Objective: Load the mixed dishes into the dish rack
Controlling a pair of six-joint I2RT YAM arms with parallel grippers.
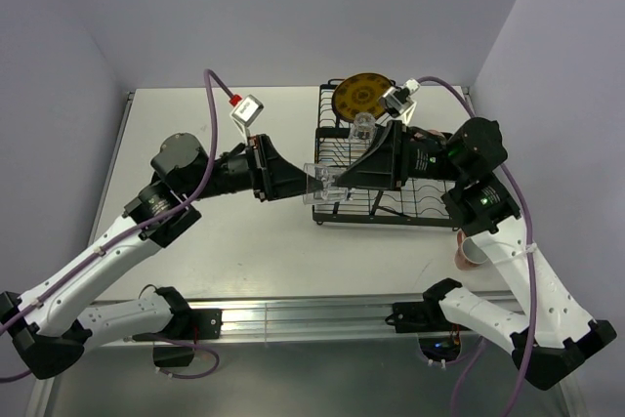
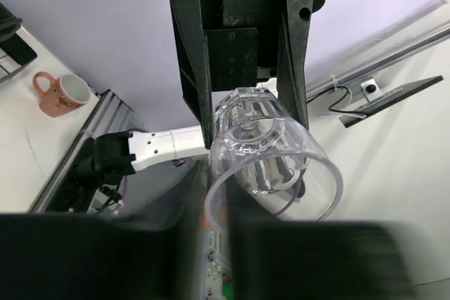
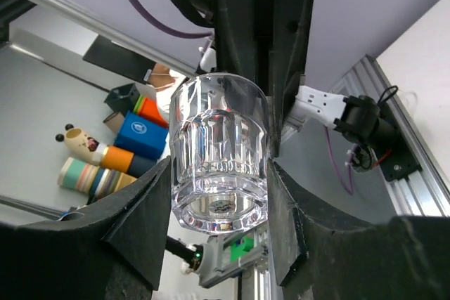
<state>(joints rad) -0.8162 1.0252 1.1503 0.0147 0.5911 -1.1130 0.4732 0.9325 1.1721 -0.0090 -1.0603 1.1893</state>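
The left claw (image 2: pixel 252 130) was clamped on a clear tumbler (image 1: pixel 320 184) at the near-left corner of the dish rack (image 1: pixel 391 219), with that arm stretched high above the desk (image 1: pixel 166 109) towards it. The right claw (image 3: pixel 242 121) pinched the same tumbler (image 1: pixel 364 127), its forearm reaching left above the rack, just in front of the upright yellow plate (image 1: pixel 363 97)

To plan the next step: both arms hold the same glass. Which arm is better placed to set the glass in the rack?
Probably right. The right arm reaches over the rack, near the plate; the left arm is only at the rack's left edge.
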